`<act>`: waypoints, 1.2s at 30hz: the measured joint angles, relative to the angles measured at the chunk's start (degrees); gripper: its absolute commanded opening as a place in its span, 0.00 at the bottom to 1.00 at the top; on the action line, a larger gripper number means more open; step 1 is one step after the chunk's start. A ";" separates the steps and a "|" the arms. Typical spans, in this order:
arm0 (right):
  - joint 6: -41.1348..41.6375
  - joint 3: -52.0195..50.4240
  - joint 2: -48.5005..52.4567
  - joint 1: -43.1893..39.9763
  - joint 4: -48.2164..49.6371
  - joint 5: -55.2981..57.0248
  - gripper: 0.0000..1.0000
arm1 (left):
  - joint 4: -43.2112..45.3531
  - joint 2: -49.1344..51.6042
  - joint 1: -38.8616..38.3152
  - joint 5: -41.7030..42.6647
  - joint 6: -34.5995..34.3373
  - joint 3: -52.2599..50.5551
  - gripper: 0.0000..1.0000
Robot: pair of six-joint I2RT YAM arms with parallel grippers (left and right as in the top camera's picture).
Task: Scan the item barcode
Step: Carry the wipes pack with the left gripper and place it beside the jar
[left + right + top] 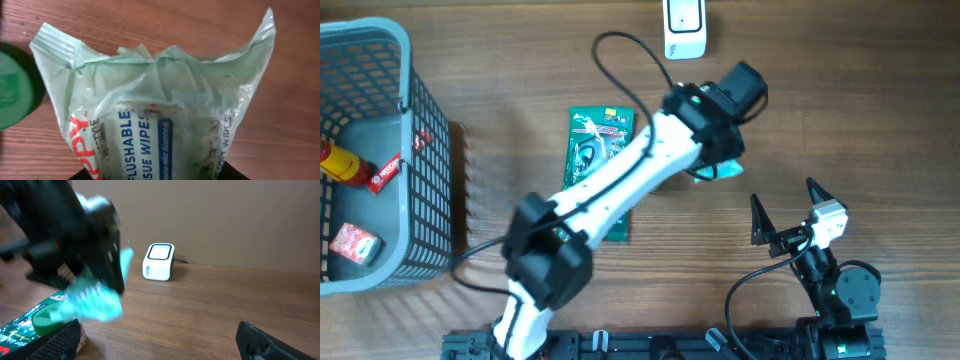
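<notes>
Overhead look at a wooden table [840,90] with 2 robot arms. Left gripper [712,162] stretched far across to the right half, jaws partly closed on a pale green wipes pack [165,100]. Crinkled top edge of the pack pointing away from the wrist camera, blue lettering "FLUSHABLE" readable on its face. Pack held over bare wood, well apart from the white scanner [685,27] at the far edge. Right gripper [786,212] near the front right, jaws spread wide, holding nothing. Flat green packet [598,140] lying on the table under the left arm. Grey mesh basket [415,150] at the left edge, red items inside.
</notes>
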 measured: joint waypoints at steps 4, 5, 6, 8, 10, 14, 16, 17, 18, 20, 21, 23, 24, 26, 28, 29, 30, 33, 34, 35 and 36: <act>0.00 0.00 0.00 0.00 0.00 0.00 1.00 | -0.81 5.70 -1.03 -2.27 0.33 0.00 0.44; 0.00 0.00 0.00 0.00 0.00 0.00 1.00 | -1.31 6.95 -0.96 -3.10 0.35 -0.09 0.45; 0.00 0.00 0.00 0.00 0.00 0.00 1.00 | -1.36 7.67 -0.96 -3.67 0.35 -0.55 0.47; 0.00 0.00 0.00 0.00 0.00 0.00 1.00 | -1.64 8.02 -0.98 -5.46 0.52 -1.84 0.53; 0.00 0.00 0.00 0.00 0.00 0.00 1.00 | -3.10 8.04 -0.96 -7.89 0.52 -2.97 0.74; 0.00 0.00 0.00 0.00 0.00 0.00 1.00 | -5.64 8.04 -0.92 -10.86 0.92 -3.41 0.87; 0.00 0.00 0.00 0.00 0.00 0.00 1.00 | -7.04 8.04 -0.92 -11.15 0.94 -3.39 0.88; 0.00 0.00 0.00 0.00 0.00 0.00 1.00 | -8.44 8.02 -0.92 -11.28 0.94 -3.15 0.89; 0.00 0.00 0.00 0.00 0.00 0.00 1.00 | -9.01 7.91 -0.94 -11.37 1.03 -2.84 0.90; 0.00 0.00 0.00 0.00 0.00 0.00 1.00 | -10.27 6.34 -0.92 -11.63 1.64 -0.42 0.90; 0.00 0.00 0.00 0.00 0.00 0.00 1.00 | -10.38 5.01 -0.92 -11.76 1.79 0.46 0.90; 0.00 0.00 0.00 0.00 0.00 0.00 1.00 | -10.34 -0.13 -0.87 -12.00 2.01 2.23 0.90; 0.00 0.00 0.00 0.00 0.00 0.00 1.00 | -10.45 -3.17 -0.74 -12.28 2.03 2.73 0.90; 0.00 0.00 0.00 0.00 0.00 0.00 1.00 | -11.87 -11.98 0.72 -13.86 2.03 3.56 0.90; 0.00 0.00 0.00 0.00 0.00 0.00 1.00 | -13.33 -17.75 3.15 -15.58 2.03 3.87 0.89; 0.00 0.00 0.00 0.00 0.00 0.00 1.00 | -14.21 -21.11 5.22 -16.81 2.03 3.91 0.89; 0.00 0.00 0.00 0.00 0.00 0.00 1.00 | -14.86 -24.44 7.96 -18.16 2.03 4.00 0.89; 0.00 0.00 0.00 0.00 0.00 0.00 1.00 | -17.55 -31.17 18.25 -20.41 2.01 4.09 0.89; 0.00 0.00 0.00 0.00 0.00 0.00 1.00 | -18.21 -32.89 22.62 -20.87 1.97 4.09 0.89; 0.00 0.00 0.00 0.00 0.00 0.02 1.00 | -18.88 -34.69 27.65 -21.46 1.79 4.09 0.89; 0.00 0.00 0.00 0.00 0.00 -0.02 1.00 | -19.63 -36.52 33.59 -21.88 1.53 4.09 0.89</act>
